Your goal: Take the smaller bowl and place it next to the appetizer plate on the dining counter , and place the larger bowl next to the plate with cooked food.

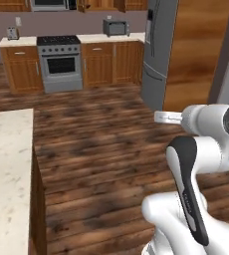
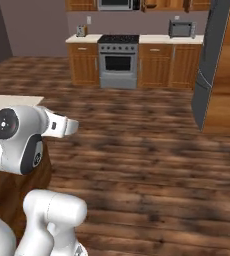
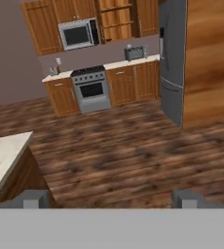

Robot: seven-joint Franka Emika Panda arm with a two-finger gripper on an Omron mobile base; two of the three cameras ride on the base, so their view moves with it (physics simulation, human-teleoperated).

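The dining counter (image 1: 7, 169), a table of pale speckled stone on a wooden base, lies at the left edge of the left base view, and its visible corner is bare. In the right base view a slice of the same table (image 2: 12, 101) shows behind the arm's white elbow, and in the hand view its corner (image 3: 2, 158) comes in from the left.

The gripper (image 3: 111, 198) hangs in the air over the wooden floor (image 1: 106, 149), well apart from the table. Its two grey fingertips (image 3: 33, 198) rise at the bottom of the hand view with a wide gap between them, so the jaws are spread wide with nothing between them.

Beyond the floor a row of wooden cabinets (image 1: 111, 62) runs along the far wall with a steel stove (image 1: 60, 62) set into it. A toaster oven (image 1: 116, 27) stands on the worktop to the right of the stove, and a small toaster (image 1: 12, 33) stands to its left. A microwave (image 3: 77, 34) hangs above the stove. A tall grey fridge (image 1: 159, 50) stands at the right end of the row, beside a wooden panel (image 1: 196, 50).
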